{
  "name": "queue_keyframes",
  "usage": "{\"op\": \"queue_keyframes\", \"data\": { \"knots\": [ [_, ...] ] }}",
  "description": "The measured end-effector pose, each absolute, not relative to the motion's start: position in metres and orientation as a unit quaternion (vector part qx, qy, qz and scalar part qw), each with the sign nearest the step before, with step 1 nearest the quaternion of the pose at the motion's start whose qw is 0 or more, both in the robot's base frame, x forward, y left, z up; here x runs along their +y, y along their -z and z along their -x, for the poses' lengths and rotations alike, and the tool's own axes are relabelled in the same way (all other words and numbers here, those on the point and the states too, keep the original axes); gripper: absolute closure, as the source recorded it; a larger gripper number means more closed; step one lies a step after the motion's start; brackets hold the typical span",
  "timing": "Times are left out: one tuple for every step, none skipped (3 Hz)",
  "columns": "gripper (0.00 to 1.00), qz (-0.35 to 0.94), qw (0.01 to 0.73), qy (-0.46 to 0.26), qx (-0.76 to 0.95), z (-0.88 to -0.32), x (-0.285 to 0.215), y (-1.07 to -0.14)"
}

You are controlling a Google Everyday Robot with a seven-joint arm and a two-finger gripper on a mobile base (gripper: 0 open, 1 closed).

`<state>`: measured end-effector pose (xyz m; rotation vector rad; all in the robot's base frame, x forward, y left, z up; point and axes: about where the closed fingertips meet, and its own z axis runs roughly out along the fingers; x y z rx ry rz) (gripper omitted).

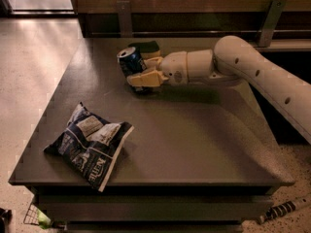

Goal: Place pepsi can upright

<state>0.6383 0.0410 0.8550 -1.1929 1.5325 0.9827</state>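
Observation:
The pepsi can (130,60), dark blue with a silver top, stands tilted at the far middle of the dark table (194,140). My gripper (142,71) reaches in from the right and its cream fingers (144,78) are opening around the can's lower body. The can's top leans to the left and faces up toward the camera.
A crinkled blue-and-white snack bag (91,143) lies at the table's front left. A green sponge-like object (147,46) sits just behind the can. A wooden wall with metal brackets (268,14) runs behind the table. My arm (257,76) crosses the right side.

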Motion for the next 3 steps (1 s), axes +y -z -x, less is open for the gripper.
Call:
{"op": "queue_keyframes", "data": {
  "knots": [
    [0.2, 0.486, 0.464, -0.401, 0.623, -0.6379, 0.0423, -0.8549],
    [0.0, 0.487, 0.462, -0.402, 0.622, -0.6372, 0.0452, -0.8548],
    [0.0, 0.487, 0.462, -0.402, 0.622, -0.6372, 0.0453, -0.8548]
  ]
}}
